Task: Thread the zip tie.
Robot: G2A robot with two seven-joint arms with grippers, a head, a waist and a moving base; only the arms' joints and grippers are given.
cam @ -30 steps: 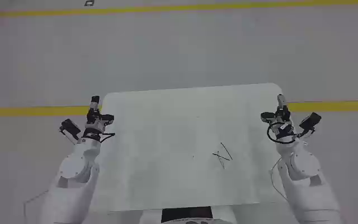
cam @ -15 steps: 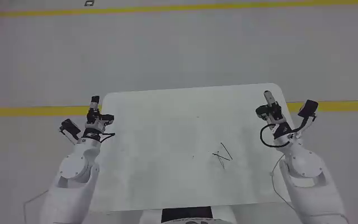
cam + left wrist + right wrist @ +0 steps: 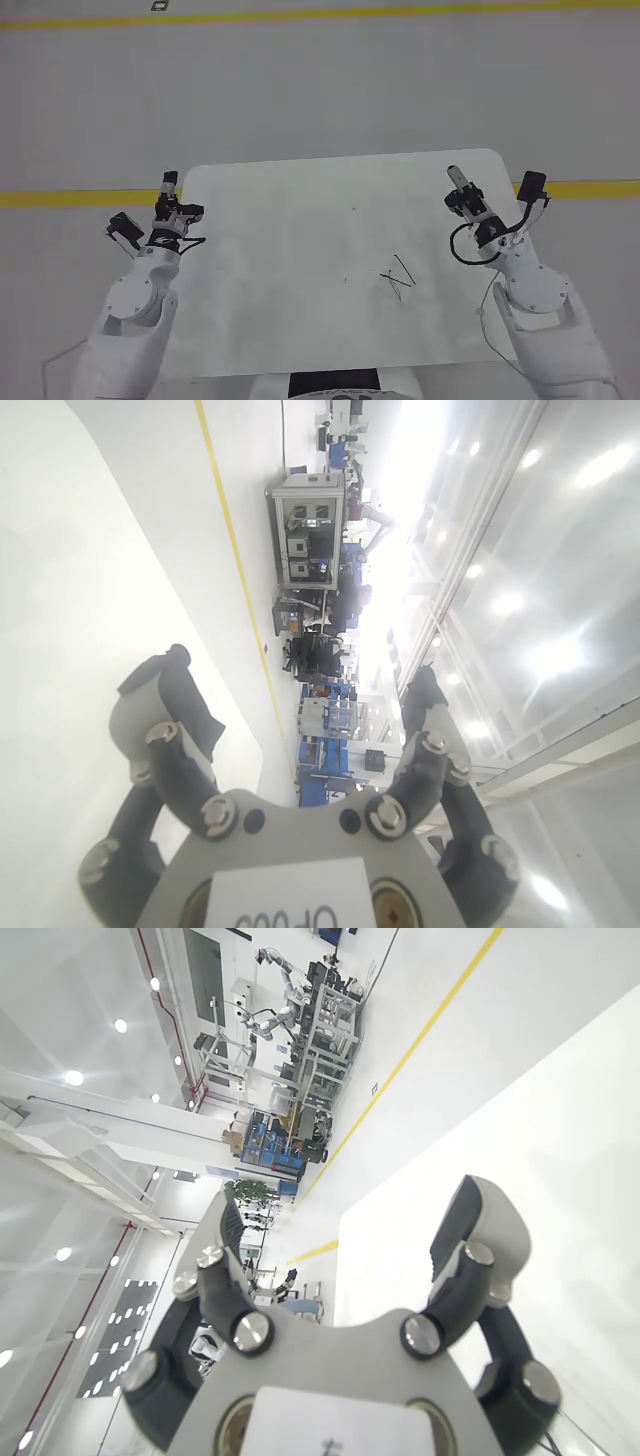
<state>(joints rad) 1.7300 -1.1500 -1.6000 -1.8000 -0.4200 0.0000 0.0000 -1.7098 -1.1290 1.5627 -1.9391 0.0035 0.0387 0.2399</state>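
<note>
Edges: left gripper point(image 3: 300, 670) beside the smooth white rounded-corner table point(image 3: 300, 300), at its left edge; right gripper point(image 3: 347, 1193) over its right edge.
Jaws: both apart, empty.
Mid-table: thin black zip ties point(image 3: 398, 277), seemingly two, crossed.

White round-cornered table point(image 3: 280, 220), thin dark zip ties point(image 3: 398, 277) crossed on its near right part.

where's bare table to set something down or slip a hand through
Most of the table is bare: the whole stretch from the left gripper across to the zip ties, plus the far middle. Tightest is the right side, between the zip ties and the right gripper.
</note>
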